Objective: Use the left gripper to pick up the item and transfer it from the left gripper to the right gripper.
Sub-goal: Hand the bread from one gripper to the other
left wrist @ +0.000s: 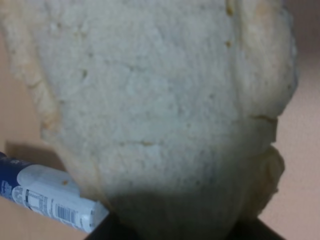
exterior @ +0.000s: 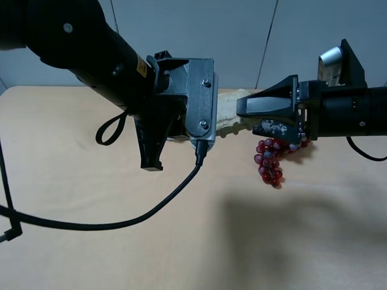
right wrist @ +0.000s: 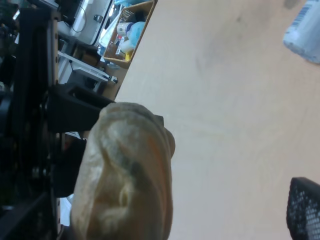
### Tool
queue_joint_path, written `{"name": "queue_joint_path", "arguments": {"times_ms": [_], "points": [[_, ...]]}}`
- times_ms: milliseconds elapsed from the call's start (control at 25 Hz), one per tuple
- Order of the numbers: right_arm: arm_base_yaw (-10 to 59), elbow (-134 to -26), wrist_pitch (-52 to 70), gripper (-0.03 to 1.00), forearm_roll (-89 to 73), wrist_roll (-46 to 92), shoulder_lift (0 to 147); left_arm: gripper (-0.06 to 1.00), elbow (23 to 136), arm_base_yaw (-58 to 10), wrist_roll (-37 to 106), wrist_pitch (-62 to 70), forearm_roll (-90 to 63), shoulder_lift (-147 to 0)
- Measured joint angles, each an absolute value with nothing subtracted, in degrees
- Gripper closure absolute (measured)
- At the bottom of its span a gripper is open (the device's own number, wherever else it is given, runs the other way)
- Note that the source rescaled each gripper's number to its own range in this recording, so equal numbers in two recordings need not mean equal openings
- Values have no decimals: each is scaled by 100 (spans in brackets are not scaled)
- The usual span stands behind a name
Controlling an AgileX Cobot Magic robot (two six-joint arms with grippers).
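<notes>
The pale beige bread loaf (exterior: pixel 228 116) hangs above the table, lying level between the two arms. My left gripper (exterior: pixel 181 130), behind the grey screwed plate, is shut on the loaf's left part. The loaf fills the left wrist view (left wrist: pixel 160 100). My right gripper (exterior: pixel 251 116) is open, with one finger above and one below the loaf's right end. In the right wrist view the loaf (right wrist: pixel 125 175) stands close, and one black finger pad (right wrist: pixel 302 210) is apart from it.
A red-purple grape bunch (exterior: pixel 270 160) lies on the tan table (exterior: pixel 91 199) under the right gripper. The white bottle lies on the table below the loaf (left wrist: pixel 50 200) and shows in the right wrist view (right wrist: pixel 305 30). A loose black cable (exterior: pixel 151 208) hangs from the left arm.
</notes>
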State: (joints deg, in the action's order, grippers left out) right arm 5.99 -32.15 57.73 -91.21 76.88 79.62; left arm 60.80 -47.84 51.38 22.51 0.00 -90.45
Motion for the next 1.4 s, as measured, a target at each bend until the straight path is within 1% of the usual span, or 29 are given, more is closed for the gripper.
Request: {"name": "queue_joint_path", "arguments": {"times_ms": [280,760,800,840,880,920,1000,1040,1400], "points": [[599,-3215,5876,-3,-9175,7792,8156,94,6080,-4805,5197,2068,0,-9045],[599,-3215,6121,-3,-9138,7830,8182,94,6080,-5311,5508,1603,0,-9350],[599,-3215,6127,0,-9085,7830,8182,94,6080,-5323,5508,1500,0,-9350],[599,-3215,6131,10,-9046,7830,8182,94,6080,-5329,5508,1380,0,-9350],[599,-3215,6146,22,-8994,7830,8182,94,6080,-5340,5508,1285,0,-9350],[599,-3215,6165,40,-8959,7830,8182,94,6080,-5341,5508,1225,0,-9350],[599,-3215,6250,81,-8940,7830,8182,94,6080,-5346,5526,1179,0,-9350],[599,-3215,6255,85,-8934,7830,8182,94,6080,-5346,5526,1179,0,-9350],[599,-3241,6273,85,-8866,7830,8182,94,6080,-5346,5526,1206,0,-9361]]}}
